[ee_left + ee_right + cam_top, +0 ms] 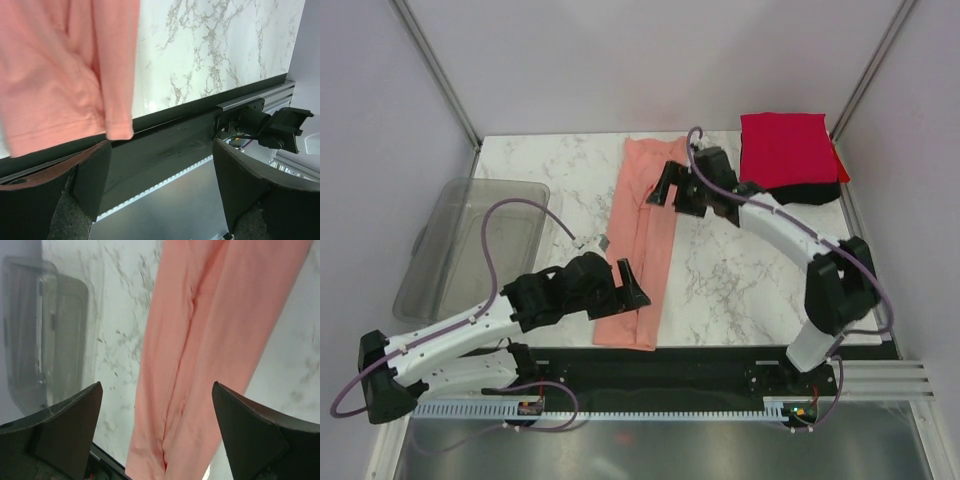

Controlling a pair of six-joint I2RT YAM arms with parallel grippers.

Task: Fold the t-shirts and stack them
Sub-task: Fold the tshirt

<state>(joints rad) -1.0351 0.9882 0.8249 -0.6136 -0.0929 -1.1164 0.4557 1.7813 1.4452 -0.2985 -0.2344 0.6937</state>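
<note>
The salmon-pink t-shirt (pixel 642 240) lies as a long narrow strip in the middle of the bench (pixel 740 270), and the cross fold is left to do. The red t-shirt (pixel 785 148) is stacked on the black t-shirt (pixel 800 192) in the far right corner. My left end effector (pixel 632 283) and right end effector (pixel 670 192) are both released and empty.

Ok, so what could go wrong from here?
The near hem of the long salmon-pink cloth t-shirt lies at the front edge of the marble table; a tug could drag it off.
The left end effector and right end effector are open, holding nothing; pinching only the top layer may undo the fold.
The right arm runs close to the folded red t-shirt and might nudge it.
</note>
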